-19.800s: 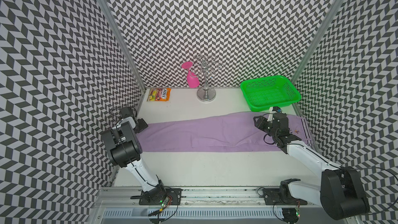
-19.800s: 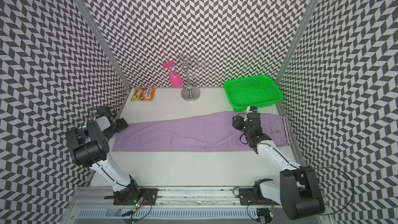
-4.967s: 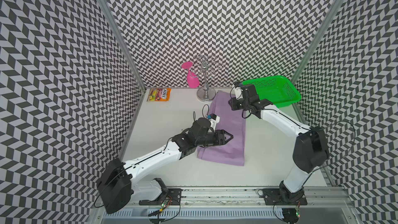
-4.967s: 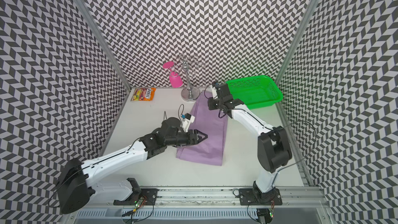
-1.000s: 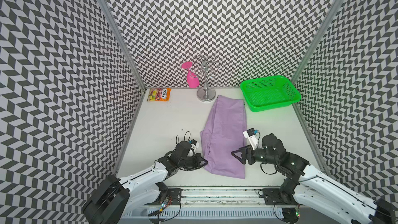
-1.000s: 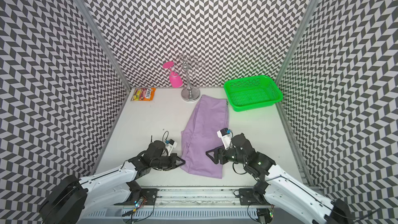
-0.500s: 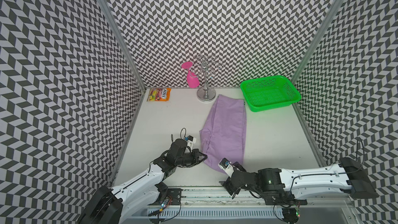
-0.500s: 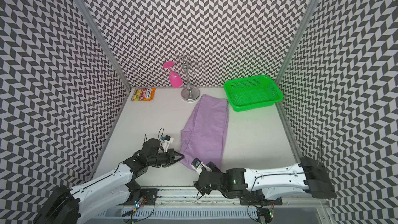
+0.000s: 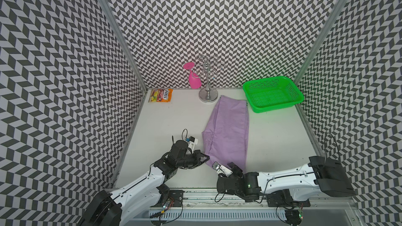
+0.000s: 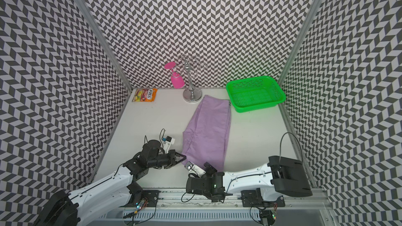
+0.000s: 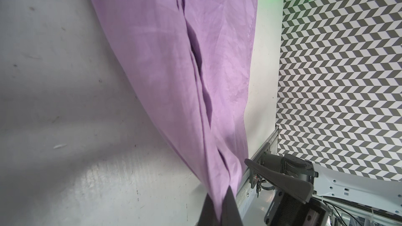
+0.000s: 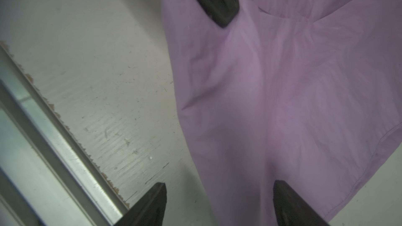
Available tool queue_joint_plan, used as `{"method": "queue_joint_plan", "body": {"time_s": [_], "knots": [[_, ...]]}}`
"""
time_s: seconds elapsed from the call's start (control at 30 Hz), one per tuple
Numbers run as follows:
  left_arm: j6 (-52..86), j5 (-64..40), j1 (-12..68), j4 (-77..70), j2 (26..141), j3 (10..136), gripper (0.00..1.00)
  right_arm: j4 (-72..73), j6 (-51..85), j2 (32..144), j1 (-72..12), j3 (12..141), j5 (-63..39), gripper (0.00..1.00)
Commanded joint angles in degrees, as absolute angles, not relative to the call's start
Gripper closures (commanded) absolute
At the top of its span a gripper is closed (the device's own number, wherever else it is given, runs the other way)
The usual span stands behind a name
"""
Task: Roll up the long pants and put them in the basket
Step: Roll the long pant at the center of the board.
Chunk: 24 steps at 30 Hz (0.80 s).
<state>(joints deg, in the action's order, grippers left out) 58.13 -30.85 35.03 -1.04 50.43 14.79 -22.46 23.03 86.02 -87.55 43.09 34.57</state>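
The long pants (image 9: pixel 228 131) lie as a folded strip down the middle of the desk (image 9: pixel 174 122).
In both top views the strip runs from 12 o'clock, beside the green basket (image 9: pixel 273 93), toward 6; the left gripper (image 9: pixel 205 159) meets its 7 o'clock corner. Left wrist view: its fingers pressed together, pinching the cloth. Right wrist view: the right gripper (image 12: pixel 219 183) is spread wide over the cloth.

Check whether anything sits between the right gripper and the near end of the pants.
Nothing visible. In the right wrist view the open right gripper sits directly over the long pants, cloth showing between its jaws. The left gripper is shut on the near corner, off to one side.
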Motion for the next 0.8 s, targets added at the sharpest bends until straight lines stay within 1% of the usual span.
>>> {"method": "queue_joint_plan", "body": {"time_s": [0.0,0.1,0.2,0.23,0.27,0.33,0.37,0.4,0.5,0.53,0.57,0.6,0.63,0.67,0.7,0.77], "knots": [[58.56,-31.46,34.63,-3.16,49.18,13.94,1.0,-23.62,22.59,89.45,-87.02,45.22,38.37,0.28],[59.01,-31.51,34.63,-3.73,48.96,13.49,1.0,-24.23,22.0,91.26,-85.55,45.71,38.17,0.35],[59.29,-31.64,34.63,-4.48,49.09,13.1,1.0,-22.8,20.09,90.89,-84.42,45.38,37.47,0.55],[59.24,-31.64,34.58,-4.48,49.14,13.1,1.0,-22.51,19.83,90.35,-83.89,45.11,36.86,0.6],[59.15,-31.64,34.54,-4.33,49.21,13.1,1.0,-22.04,19.29,89.74,-83.49,44.81,35.65,0.7],[58.87,-31.48,34.45,-3.96,49.22,13.1,1.0,-20.3,17.35,87.66,-83.4,43.7,32.12,0.93],[58.76,-31.35,34.45,-3.74,49.22,13.01,1.0,-19.34,16.37,86.64,-83.36,43.12,29.66,1.0],[58.75,-31.2,34.37,-3.86,49.23,12.78,1.0,-18.07,14.86,85.39,-83.23,42.4,26.36,1.0],[58.52,-31.51,33.95,-4.36,49.73,12.31,1.0,-15.14,10.53,83.18,-79.61,41.2,10.09,1.0],[58.09,-31.64,33.76,-3.63,49.93,12.67,0.97,-15.33,9.33,82.94,-77.82,41.52,4.22,1.0],[57.36,-31.6,33.62,-2.3,49.92,13.29,0.85,-16.18,8.52,82.75,-76.62,42.16,0.69,1.0],[56.51,-31.47,33.53,-0.35,49.83,14.51,0.71,-18.04,7.63,82.63,-75.24,43.29,-2.25,1.0],[55.52,-31.12,33.4,1.94,49.41,15.73,0.59,-20.12,6.52,82.57,-74.1,44.51,-5.81,1.0],[54.74,-30.65,33.25,4.04,48.72,16.88,0.52,-21.52,5.46,82.43,-72.92,45.7,-8.86,1.0],[53.84,-29.61,33.3,6.46,47.66,18.26,0.46,-22.43,4.52,82.46,-71.49,46.64,-14.33,1.0],[52.52,-27.34,32.75,10.53,45.37,20.48,0.4,-25.3,2.4,83.85,-68.64,48.98,-24.17,1.0]]}}
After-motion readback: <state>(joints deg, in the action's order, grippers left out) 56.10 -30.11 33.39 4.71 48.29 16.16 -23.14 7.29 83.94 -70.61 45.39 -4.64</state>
